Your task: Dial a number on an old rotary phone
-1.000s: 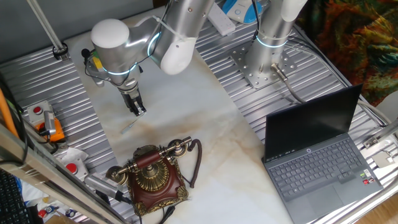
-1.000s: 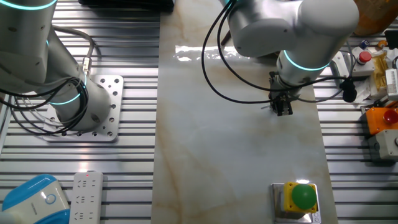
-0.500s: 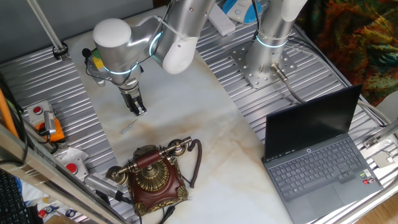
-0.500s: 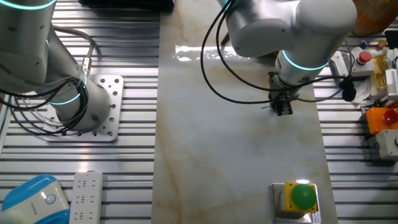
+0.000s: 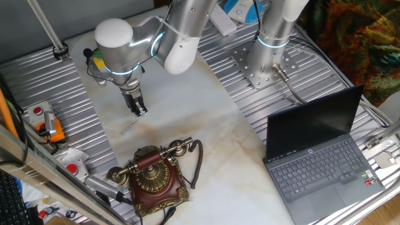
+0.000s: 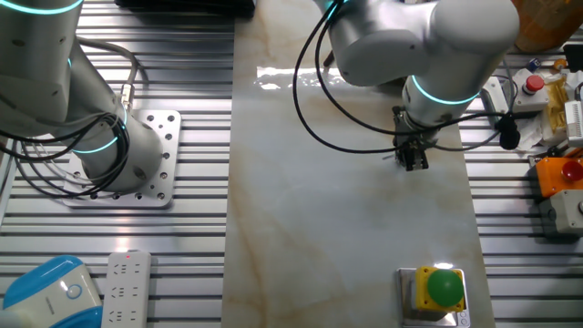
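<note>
Marble-patterned tabletop [image 5: 187, 119] is carrying some of the things here, with ribbed metal panels running along both of its sides. Sitting near one end of the marble strip, close to the edge, is the old rotary phone [image 5: 153, 178], its dark reddish-brown body trimmed in brass, the brass-ended handset lying across its top and a dark cord looping out beside it; in the other fixed view the phone is falling outside the picture. The arm is bending over the marble from its base plate, and the gripper [image 5: 141, 111] is pointing down above the tabletop toward the opposite end from the phone, well apart from it and holding a thin tool. Its two dark fingers are sitting close together with a thin tool between them; in the other fixed view the gripper [image 6: 415, 162] is showing only as a small dark block under the wrist. An open laptop [image 5: 325, 159] is resting on the ribbed panel at the corner across from the phone. A yellow box with a green button [image 6: 437, 290] is standing at the marble's edge, and a white power strip [image 6: 125, 288] is lying on the ribbed panel near a corner.
</note>
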